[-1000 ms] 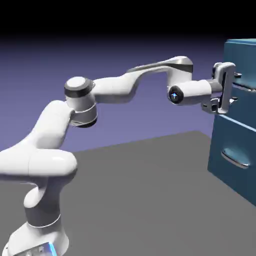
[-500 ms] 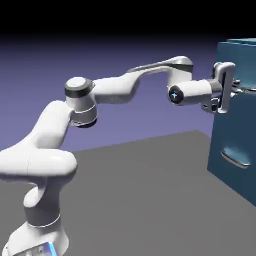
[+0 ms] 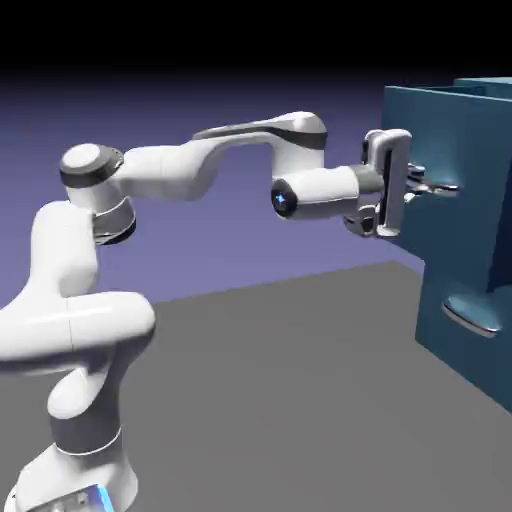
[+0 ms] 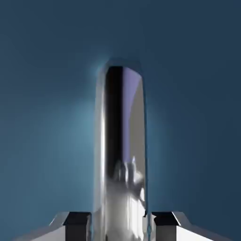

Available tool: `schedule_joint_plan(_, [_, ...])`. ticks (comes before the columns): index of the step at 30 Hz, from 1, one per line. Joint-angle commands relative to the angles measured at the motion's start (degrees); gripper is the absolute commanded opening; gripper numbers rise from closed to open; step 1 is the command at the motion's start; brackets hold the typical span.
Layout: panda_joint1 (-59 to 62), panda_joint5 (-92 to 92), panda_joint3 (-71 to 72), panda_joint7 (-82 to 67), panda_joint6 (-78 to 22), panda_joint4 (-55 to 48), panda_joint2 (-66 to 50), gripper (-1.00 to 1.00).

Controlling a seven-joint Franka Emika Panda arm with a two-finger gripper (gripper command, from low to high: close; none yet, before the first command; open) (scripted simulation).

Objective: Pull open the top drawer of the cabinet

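Note:
The teal-blue cabinet (image 3: 470, 340) stands at the right edge of the exterior view. Its top drawer (image 3: 440, 180) juts out to the left, well past the lower drawer front. My gripper (image 3: 432, 188) is shut on the top drawer's silver handle (image 3: 443, 187), with the arm stretched level toward it. In the hand view the handle (image 4: 120, 155) runs up the middle as a tall shiny bar between my two fingertips (image 4: 77, 220), against the drawer's blue front (image 4: 42, 117).
The lower drawer (image 3: 465, 300) sits flush in the cabinet, its silver handle (image 3: 470, 318) free. Grey table top (image 3: 280, 400) spreads between the robot base and the cabinet.
The gripper closed on the top drawer's handle, then the arm drew back to the left. The drawer slid out of the cabinet with it.

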State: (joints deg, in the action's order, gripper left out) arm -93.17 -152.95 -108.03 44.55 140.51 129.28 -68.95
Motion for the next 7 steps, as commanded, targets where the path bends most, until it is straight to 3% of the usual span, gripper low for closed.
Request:
schedule_joint_plan(1, [-1.9,0.5,-1.0,0.0,-0.3,2.1,-0.3,-1.00])
schedule_joint_plan(4, [-6.4,1.6,-3.5,0.0,-0.9,6.8,-1.2,-1.00])
schedule_joint_plan(5, [-6.4,1.6,-3.5,0.0,-0.9,6.8,-1.2,1.00])
schedule_joint_plan(7, [-8.4,2.3,-4.7,0.0,-0.9,8.8,-1.7,1.00])
